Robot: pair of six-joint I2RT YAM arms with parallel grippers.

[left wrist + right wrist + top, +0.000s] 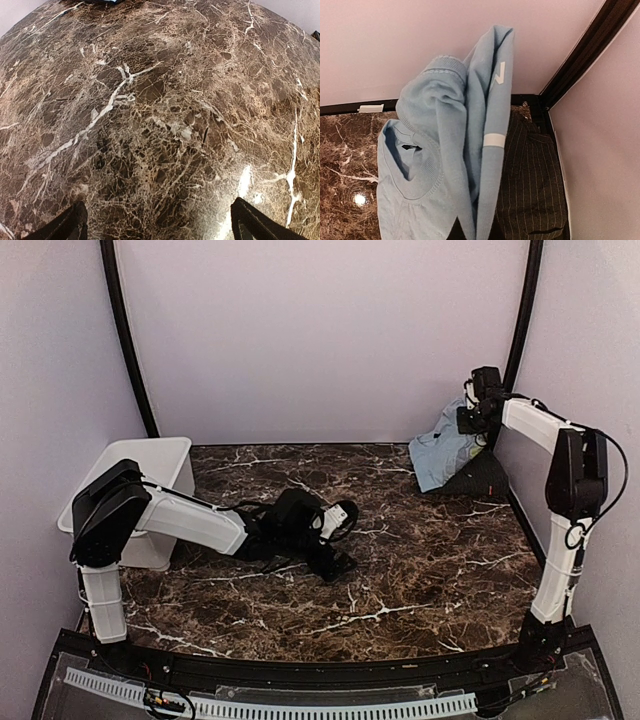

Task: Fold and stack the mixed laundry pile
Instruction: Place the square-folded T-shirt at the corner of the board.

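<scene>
Brown marble table [400, 580], pale walls: your left gripper [159, 220] hangs low over mid-table, jaws spread wide, holding nothing. Your right gripper [468, 422], clamped tight, holds the light blue sweater [445, 150] up in the far right corner, touching the black pinstriped shirt [530, 185] beside it.

Even, bright; sharp; wrist views bowed
</scene>
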